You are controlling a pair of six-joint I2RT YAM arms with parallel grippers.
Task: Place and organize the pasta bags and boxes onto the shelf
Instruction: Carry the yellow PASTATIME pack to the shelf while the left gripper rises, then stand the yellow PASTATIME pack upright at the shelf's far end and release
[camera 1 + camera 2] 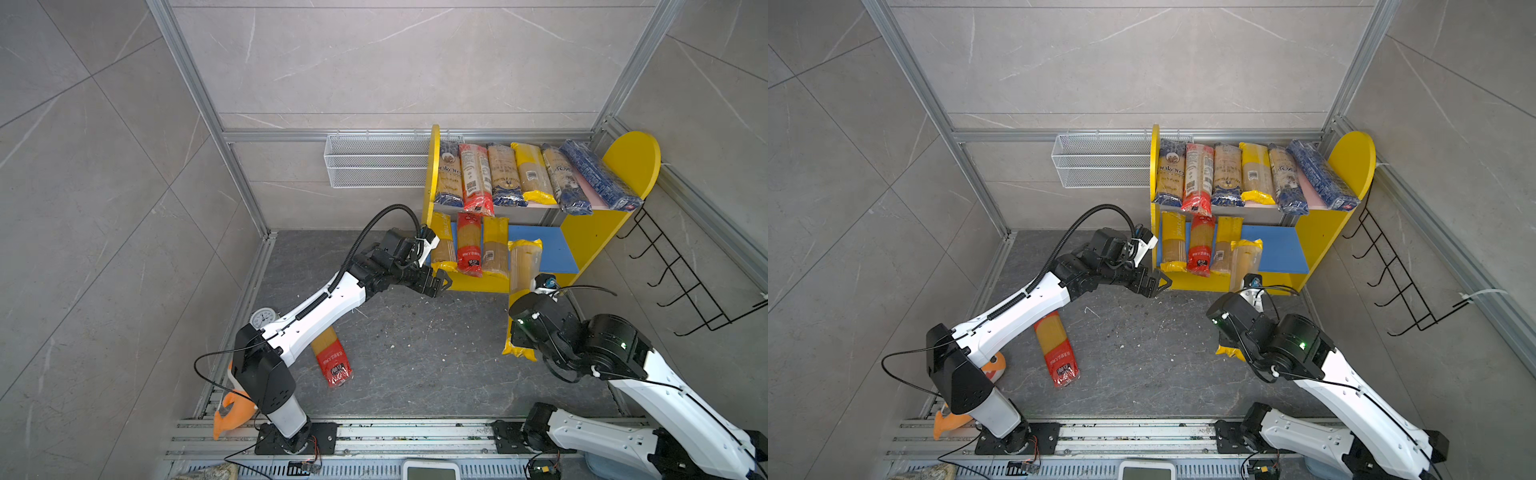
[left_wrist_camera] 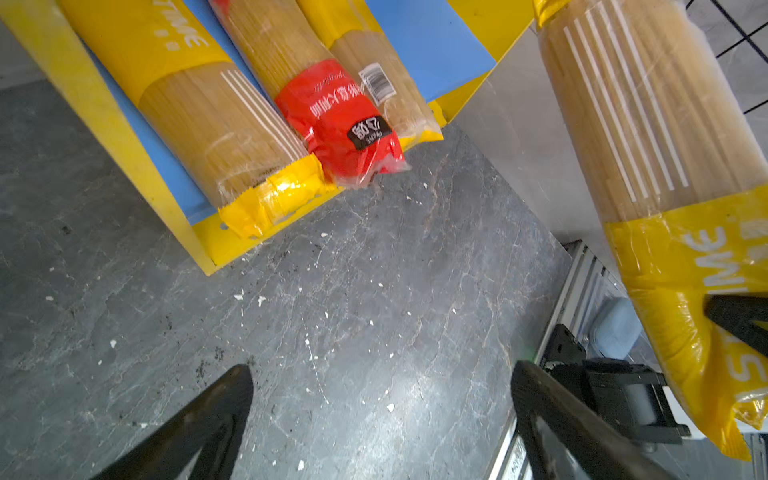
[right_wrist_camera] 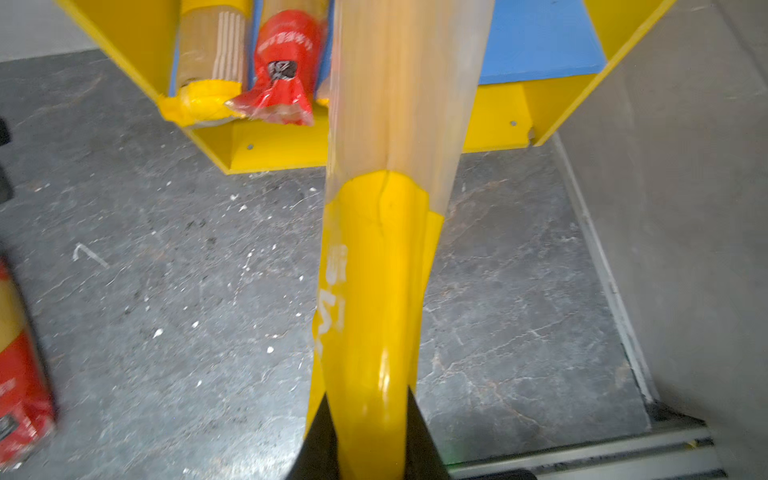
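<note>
In both top views the shelf (image 1: 631, 162), yellow-sided, stands at the back right of the dark counter (image 1: 415, 353). On its pink upper board (image 1: 1312, 189) lie six packs (image 1: 532, 174) side by side, their ends dark blue, red or yellow. The last of these, a dark blue pack (image 1: 598, 174), sits askew at the right. On the left part of the blue lower board (image 1: 552, 249) lie three more packs (image 1: 469, 245), two yellow-ended with a red one between.

The held pack (image 1: 524, 266) is a long clear bag of pale spaghetti with yellow ends. It slants from the right arm to the front of that lower board, just beside the third pack there. A red-ended pack (image 1: 332, 361) lies loose on the counter beside the left arm. The left pincer (image 1: 442, 282) hangs wide and empty near the shelf's front left corner.

In the left wrist view the fingers (image 2: 224, 407) spread far apart over bare counter. The held pack shows thin white stripes and white lettering on its yellow wrap.

In the right wrist view the right pincer (image 3: 366, 395) is clamped narrowly on the pack's near yellow end. The bag reaches over the blue board, its far end out of frame.
</note>
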